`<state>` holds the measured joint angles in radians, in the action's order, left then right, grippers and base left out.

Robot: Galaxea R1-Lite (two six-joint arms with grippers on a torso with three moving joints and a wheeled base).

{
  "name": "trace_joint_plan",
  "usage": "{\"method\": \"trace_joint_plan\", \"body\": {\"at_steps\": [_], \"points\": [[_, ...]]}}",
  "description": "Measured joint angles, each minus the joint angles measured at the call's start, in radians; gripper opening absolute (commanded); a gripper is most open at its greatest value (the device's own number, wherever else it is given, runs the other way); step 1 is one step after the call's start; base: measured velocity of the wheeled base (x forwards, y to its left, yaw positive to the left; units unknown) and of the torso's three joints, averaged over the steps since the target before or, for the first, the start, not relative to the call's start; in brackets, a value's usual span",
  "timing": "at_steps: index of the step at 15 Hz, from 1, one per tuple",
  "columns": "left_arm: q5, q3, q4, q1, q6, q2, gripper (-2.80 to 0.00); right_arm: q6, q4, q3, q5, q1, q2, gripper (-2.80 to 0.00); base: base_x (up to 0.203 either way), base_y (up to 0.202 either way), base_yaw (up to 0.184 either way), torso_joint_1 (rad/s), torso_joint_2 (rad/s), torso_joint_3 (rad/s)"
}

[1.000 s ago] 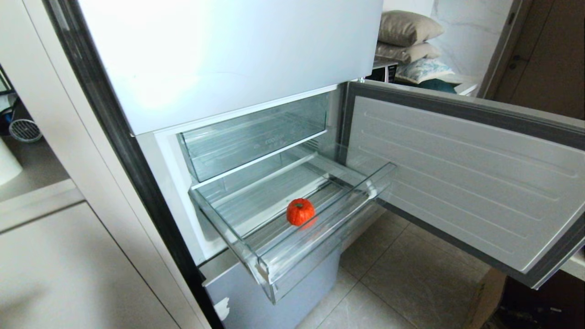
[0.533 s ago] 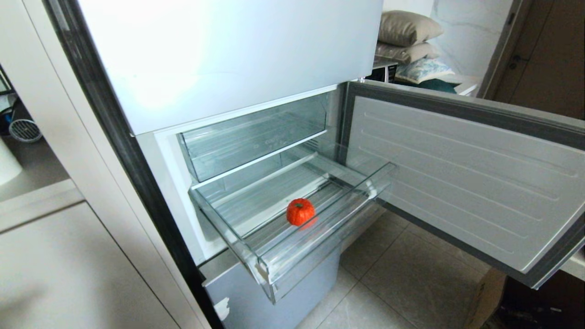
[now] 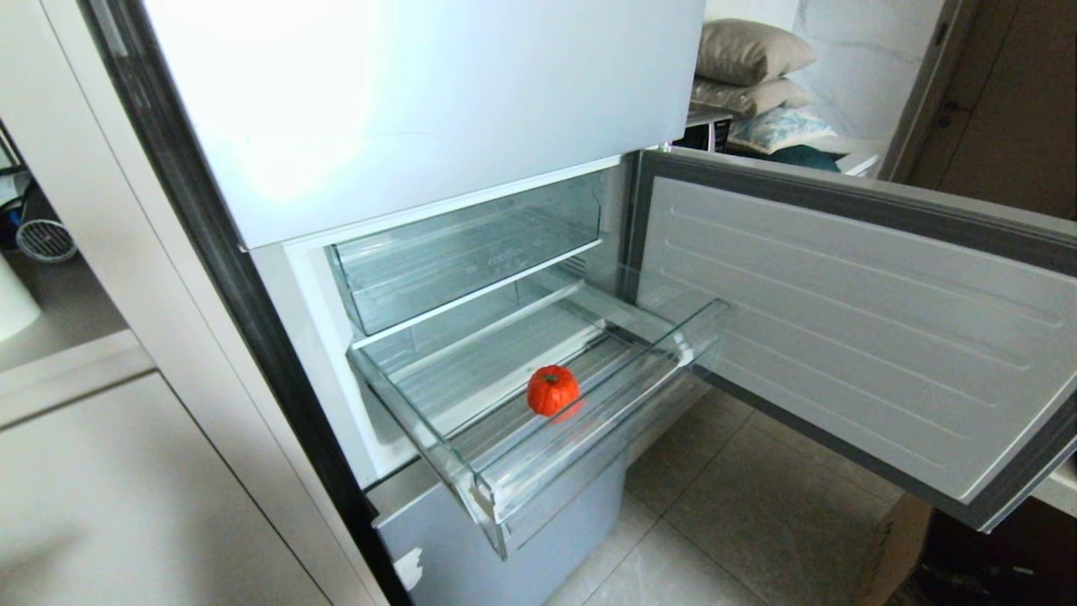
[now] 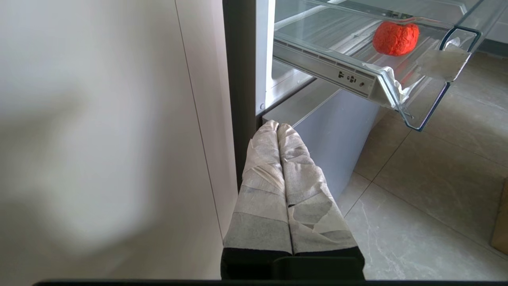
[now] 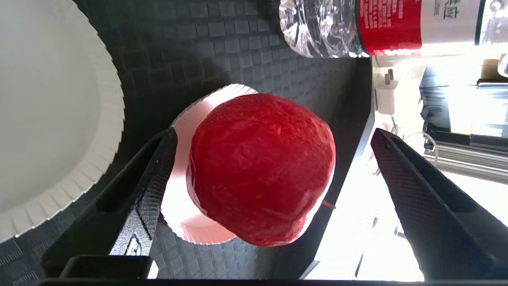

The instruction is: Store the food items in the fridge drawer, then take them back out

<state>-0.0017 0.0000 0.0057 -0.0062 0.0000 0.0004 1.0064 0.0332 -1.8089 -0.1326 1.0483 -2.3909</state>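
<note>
Right hand (image 5: 274, 171) poised, fingers apart, around the round red toy fruit (image 5: 260, 167).
It looks light, glossy, maybe slippery; grip its widest middle, at 3 and 9 o'clock.

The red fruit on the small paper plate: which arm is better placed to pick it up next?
The right. Its gripper is open with the red fruit between its fingers, on the small plate. The left gripper is shut, low beside the fridge, below the drawer.
</note>
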Motion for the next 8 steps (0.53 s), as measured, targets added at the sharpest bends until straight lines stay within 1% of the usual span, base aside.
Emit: {"method": "trace_joint_plan", "body": {"at_steps": [8], "points": [[0.000,0.000,0.000,0.000,0.000,0.000,-2.80,-0.005,0.001,0.006,0.036,-0.022,0.007,0.00,0.000,0.000,0.000,0.000,0.00,0.000]]}}
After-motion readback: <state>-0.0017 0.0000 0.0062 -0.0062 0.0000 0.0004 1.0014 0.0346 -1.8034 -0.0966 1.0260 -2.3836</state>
